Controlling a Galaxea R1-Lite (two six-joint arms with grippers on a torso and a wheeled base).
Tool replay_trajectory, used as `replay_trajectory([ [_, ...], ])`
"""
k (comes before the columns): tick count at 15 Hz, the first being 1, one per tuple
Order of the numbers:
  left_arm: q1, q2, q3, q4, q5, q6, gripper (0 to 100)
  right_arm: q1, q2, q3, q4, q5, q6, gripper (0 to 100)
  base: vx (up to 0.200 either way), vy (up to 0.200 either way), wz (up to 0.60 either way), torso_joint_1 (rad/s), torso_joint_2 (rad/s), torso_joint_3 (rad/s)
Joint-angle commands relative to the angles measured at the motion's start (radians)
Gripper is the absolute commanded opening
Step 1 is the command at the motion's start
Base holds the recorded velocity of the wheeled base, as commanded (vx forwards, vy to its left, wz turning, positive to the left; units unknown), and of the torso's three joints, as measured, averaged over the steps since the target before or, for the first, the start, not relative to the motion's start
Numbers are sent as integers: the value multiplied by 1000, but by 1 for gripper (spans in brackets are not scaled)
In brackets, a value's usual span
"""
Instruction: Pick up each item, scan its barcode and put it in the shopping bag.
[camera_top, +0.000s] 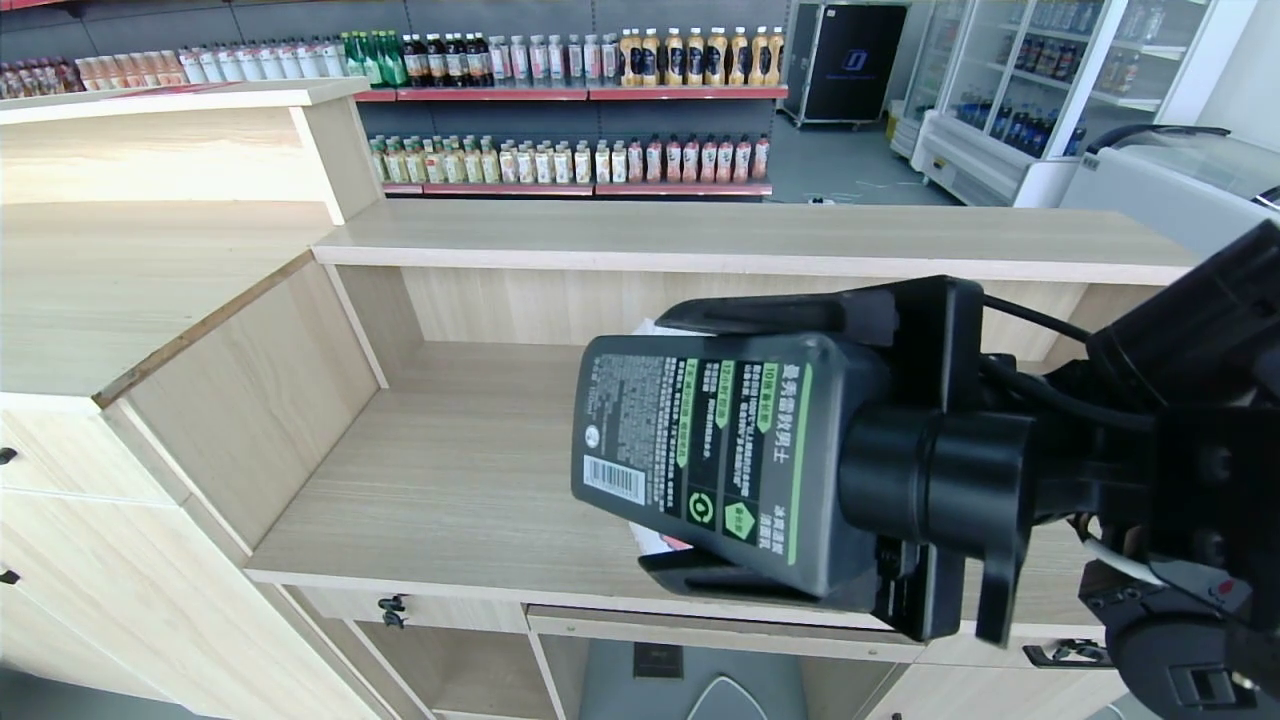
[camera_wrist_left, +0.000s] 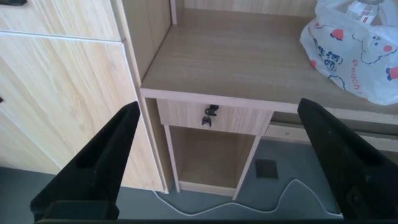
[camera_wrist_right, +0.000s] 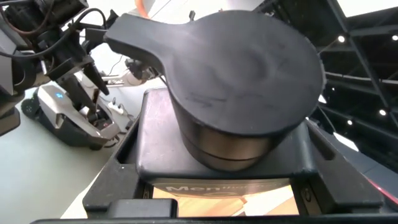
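Right gripper (camera_top: 700, 440) is clamped on a dark grey plastic bottle (camera_top: 720, 450), one black finger lying along the bottle's upper narrow side and the other along its lower one, so the jaws stand as wide as the bottle itself. It holds the bottle lying sideways in the air above the light wooden counter (camera_top: 450, 480), with the round black flip cap (camera_top: 900, 470) pointing back toward the wrist and the flat base pointing toward the robot's left. The bottle's printed back faces the head camera: dense pale text, green stripes and green diamond marks (camera_top: 740, 520), and a white barcode (camera_top: 614, 480) near the base corner. From the right wrist view the cap's round top sits close in front, the bottle's shoulder below it.

Left gripper (camera_wrist_left: 219, 109) hangs with its two black fingers (camera_wrist_left: 93, 168) spread wide and nothing between them, well above the height of the counter top, with the counter's small locked drawer (camera_wrist_left: 211, 116) seen beyond and below it.

A white plastic shopping bag with pink and blue prints (camera_wrist_left: 354, 50) sits on the counter, partly hidden behind the bottle in the head view
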Motion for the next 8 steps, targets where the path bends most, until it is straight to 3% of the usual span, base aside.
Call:
replay_trajectory([
  [1,0,0,0,0,1,0,100,0,-3,0,1,0,0,0,0,0,0,0,0,0],
  [8,0,0,0,0,1,0,100,3,-34,22,7,0,0,0,0,0,0,0,0,0],
])
